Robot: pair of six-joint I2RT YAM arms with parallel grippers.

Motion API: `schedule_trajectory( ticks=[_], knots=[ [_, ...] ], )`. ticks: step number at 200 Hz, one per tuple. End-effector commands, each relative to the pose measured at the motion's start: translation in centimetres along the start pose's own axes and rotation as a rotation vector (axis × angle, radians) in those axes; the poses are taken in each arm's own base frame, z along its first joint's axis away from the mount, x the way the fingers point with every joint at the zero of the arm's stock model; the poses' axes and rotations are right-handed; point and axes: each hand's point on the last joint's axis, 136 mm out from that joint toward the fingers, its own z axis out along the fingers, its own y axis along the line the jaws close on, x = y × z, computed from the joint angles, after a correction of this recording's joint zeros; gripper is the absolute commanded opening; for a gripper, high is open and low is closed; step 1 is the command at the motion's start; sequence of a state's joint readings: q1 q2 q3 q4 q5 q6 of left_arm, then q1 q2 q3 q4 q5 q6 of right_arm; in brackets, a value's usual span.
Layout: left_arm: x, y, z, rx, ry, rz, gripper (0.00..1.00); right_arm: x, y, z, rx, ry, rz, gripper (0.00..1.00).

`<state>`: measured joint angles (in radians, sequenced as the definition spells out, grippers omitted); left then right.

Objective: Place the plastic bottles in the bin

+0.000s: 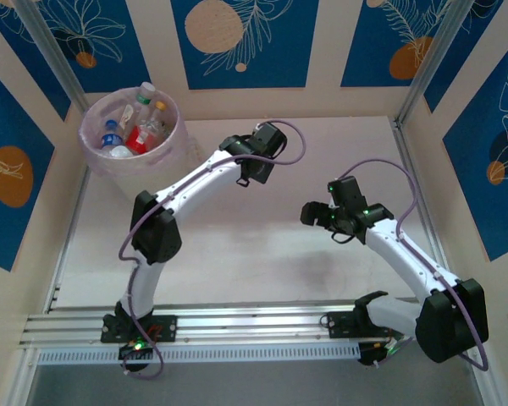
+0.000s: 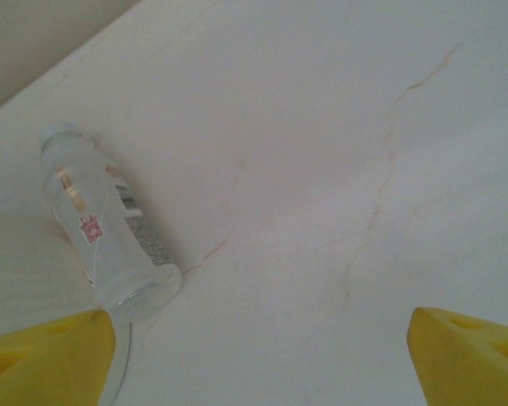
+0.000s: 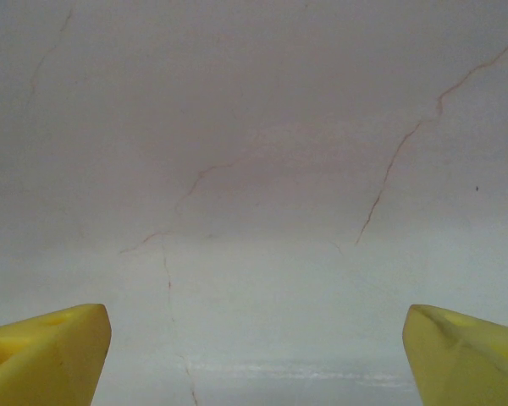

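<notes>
Task judged nearly done: one bottle left on the table [image 1: 262, 262].
Several plastic bottles [image 1: 135, 127] sit in the bin [image 1: 97, 161] at 10 o'clock. One clear bottle [image 2: 102, 237] lies on its side at 9 o'clock in the left wrist view, just beside the left gripper [image 2: 258, 326], whose jaws are apart and empty. The right gripper [image 3: 256, 317] is likewise apart and empty.

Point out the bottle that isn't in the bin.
The clear bottle lying on its side on the table, near the left gripper. The other bottles sit inside the bin.
</notes>
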<state>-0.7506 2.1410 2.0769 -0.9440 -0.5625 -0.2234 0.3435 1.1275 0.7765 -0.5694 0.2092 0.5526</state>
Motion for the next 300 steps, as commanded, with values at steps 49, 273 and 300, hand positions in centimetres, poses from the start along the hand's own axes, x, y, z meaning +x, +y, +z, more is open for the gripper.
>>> schedule_trajectory(
  ticks=[49,273,300],
  knots=[
    [1.9,5.4,7.6,-0.172,0.093,-0.142,0.95,1.0,-0.6,-0.2,-0.009,0.016,0.025,0.9],
    [10.1,7.6,14.3,-0.134,0.334,-0.32,0.72,0.9,-0.9,-0.1,-0.01,0.015,0.035,0.9],
    [10.5,6.3,12.9,-0.101,0.318,-0.296,0.67,0.8,-0.9,0.0,-0.012,0.014,0.036,0.9]
  ],
)
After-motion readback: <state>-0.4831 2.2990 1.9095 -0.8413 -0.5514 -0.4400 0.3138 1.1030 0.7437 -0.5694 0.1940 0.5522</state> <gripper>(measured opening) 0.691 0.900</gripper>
